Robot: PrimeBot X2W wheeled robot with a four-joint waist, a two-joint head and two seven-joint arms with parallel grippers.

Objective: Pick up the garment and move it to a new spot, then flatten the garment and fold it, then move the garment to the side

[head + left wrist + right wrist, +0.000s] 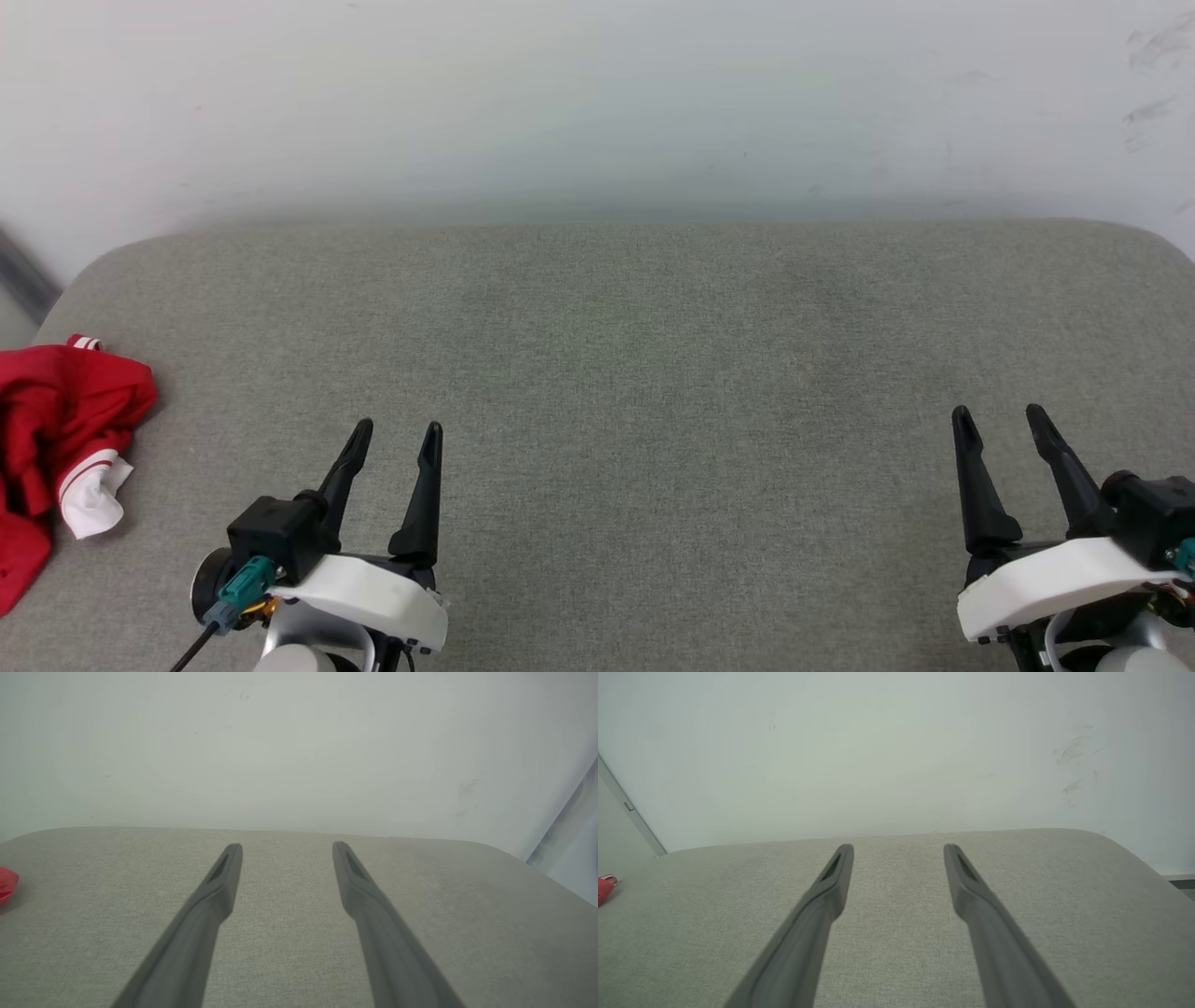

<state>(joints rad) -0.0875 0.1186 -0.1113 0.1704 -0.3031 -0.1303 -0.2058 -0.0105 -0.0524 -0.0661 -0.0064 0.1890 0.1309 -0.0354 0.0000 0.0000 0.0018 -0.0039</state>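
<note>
The garment (56, 439), red with a white sleeve end and red-and-white striped trim, lies crumpled at the far left edge of the grey padded surface (653, 355); part of it is cut off by the frame. A red corner of the garment (6, 884) shows at the left edge of the left wrist view, and a sliver of the garment (604, 887) in the right wrist view. My left gripper (400, 429) hovers open to the right of the garment, apart from it, with nothing between its fingers. Far to the right, my right gripper (999, 415) is open and empty too.
A pale wall (597, 103) runs behind the padded surface, whose back corners are rounded. A grey strip (19, 266) shows at the left beyond the surface. Bare fabric stretches between and ahead of both grippers.
</note>
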